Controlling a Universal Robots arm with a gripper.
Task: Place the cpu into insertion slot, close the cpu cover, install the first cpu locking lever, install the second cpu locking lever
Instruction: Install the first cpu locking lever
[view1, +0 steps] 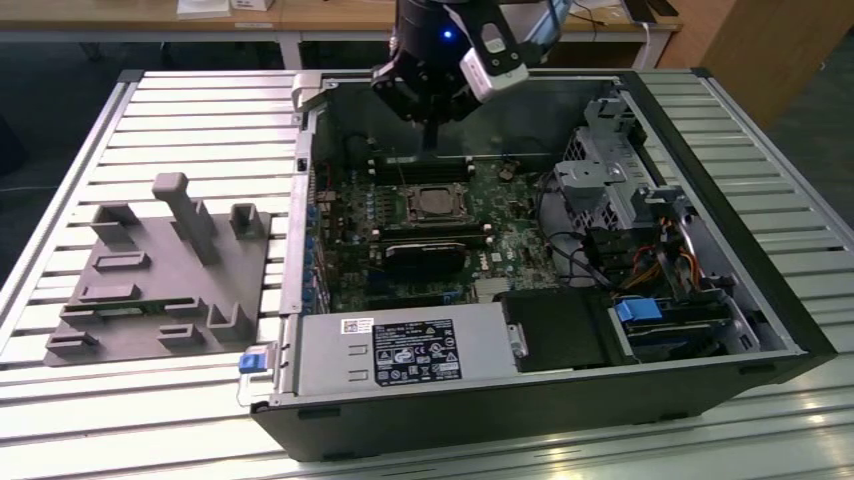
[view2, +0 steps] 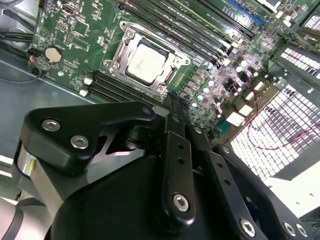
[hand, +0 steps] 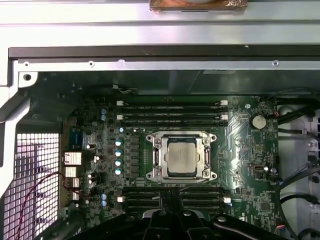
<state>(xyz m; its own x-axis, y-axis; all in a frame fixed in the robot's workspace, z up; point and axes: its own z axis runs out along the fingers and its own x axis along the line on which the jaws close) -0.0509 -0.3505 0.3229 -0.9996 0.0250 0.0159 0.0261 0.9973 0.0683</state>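
An open case (view1: 534, 420) was laid on a slatted table (view1: 200, 110), with a grey jig (view1: 160, 270) set beside it on the exterior view's left. Inside, a power supply (view1: 400, 352) and a drive cage (view1: 607, 185) were housed. Memory slots (hand: 170, 112) and a coin cell (hand: 258, 121) were mounted on the green board (hand: 240, 165).

Black gripper (view2: 172, 102): matte linkage arms (view2: 176, 165), silver screw heads (view2: 180, 201); white camera block (view1: 494, 62), blue light (view1: 447, 37).

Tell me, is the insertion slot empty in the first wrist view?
No, the cpu lies inside it, its pale metal face framed by the silvery cpu cover.
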